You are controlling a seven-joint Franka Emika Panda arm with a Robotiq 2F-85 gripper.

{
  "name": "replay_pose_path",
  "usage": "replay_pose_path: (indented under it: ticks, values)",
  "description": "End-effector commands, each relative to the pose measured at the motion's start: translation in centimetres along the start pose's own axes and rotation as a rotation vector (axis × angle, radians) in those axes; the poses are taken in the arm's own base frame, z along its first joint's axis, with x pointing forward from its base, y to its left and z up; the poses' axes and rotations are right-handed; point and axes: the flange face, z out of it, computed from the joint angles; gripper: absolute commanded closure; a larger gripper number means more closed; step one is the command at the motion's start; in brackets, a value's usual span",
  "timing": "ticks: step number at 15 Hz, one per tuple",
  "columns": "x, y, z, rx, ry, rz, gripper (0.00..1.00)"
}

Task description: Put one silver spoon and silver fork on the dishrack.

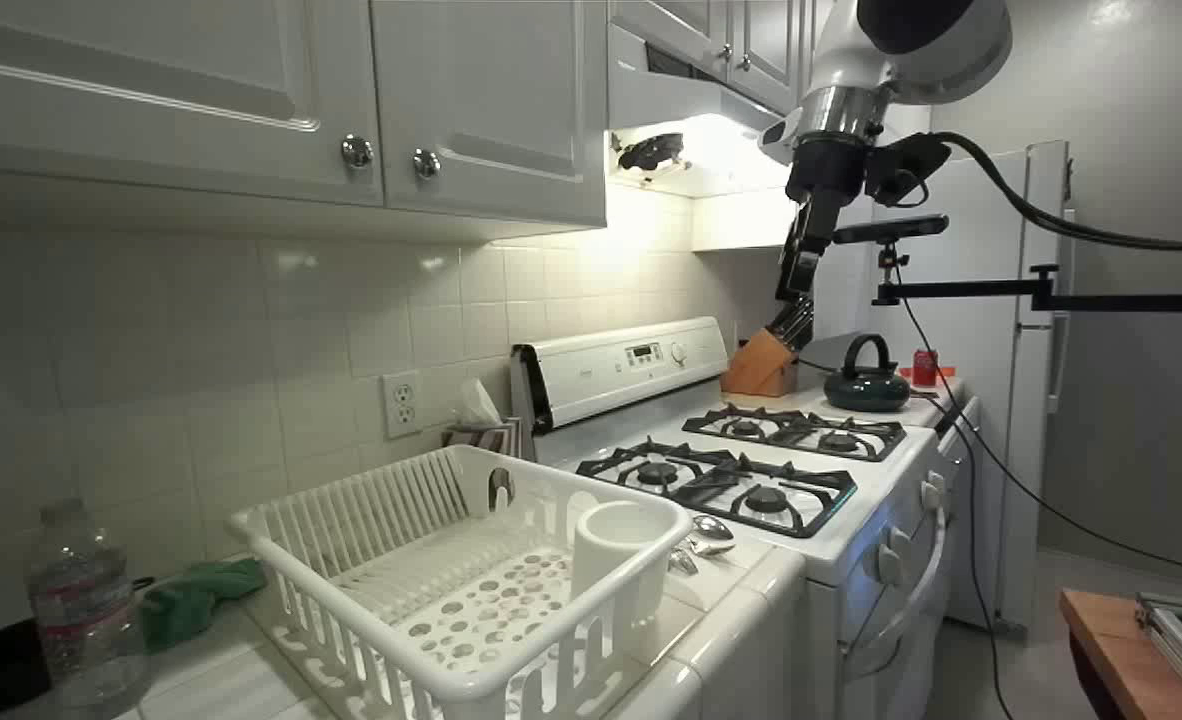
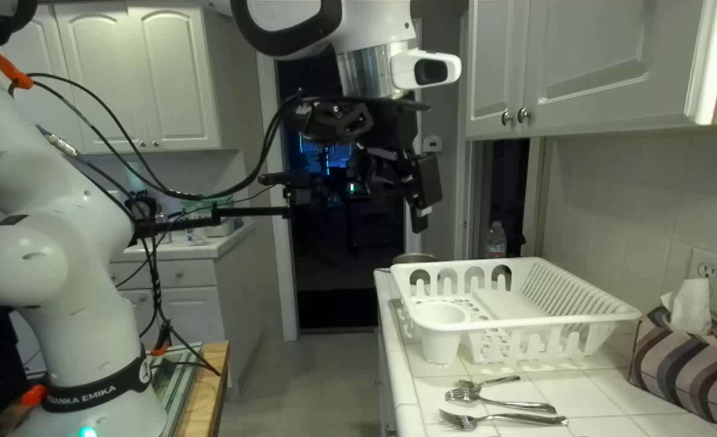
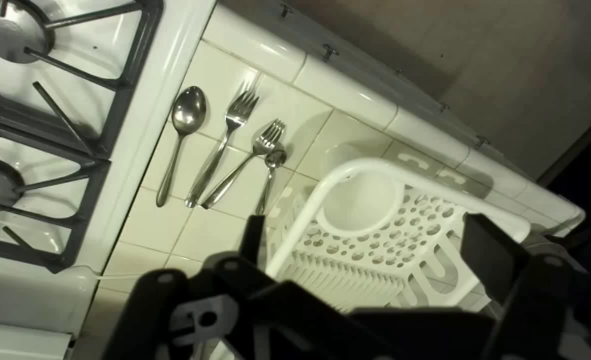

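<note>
Spoons (image 3: 189, 112) and forks (image 3: 236, 115) are lying flat on the table (image 3: 215, 232), between rack (image 2: 552, 321) and stove (image 3: 138, 135). Our fingers (image 3: 493, 255) are hanging above, spread and gripping nothing. With small fork (image 3: 265, 142) and small spoon (image 3: 275, 159) lying so close, we are risking a double grab; pinching these flat pieces too high, we are risking a slip; carrying low, we are risking snagging the rack.

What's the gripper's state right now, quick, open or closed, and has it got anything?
Gripper: open wide in the wrist view, holding nothing.
</note>
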Motion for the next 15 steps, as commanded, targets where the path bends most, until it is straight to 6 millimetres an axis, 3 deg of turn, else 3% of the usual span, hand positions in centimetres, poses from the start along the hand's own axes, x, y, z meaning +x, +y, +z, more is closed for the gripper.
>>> replay_pose_path:
  ticks: [1,5,7,9,15]
  values:
    - [0.0,0.0,0.0,0.001,-0.001,0.000,0.00]
    - [0.0,0.0,0.0,0.001,-0.001,0.000,0.00]
    - [1.6,1.4,0.9,-0.066,0.076,0.136,0.00]
    - [2.9,3.9,2.6,-0.112,0.146,0.218,0.00]
    - [4.9,8.5,9.3,-0.235,0.251,0.437,0.00]
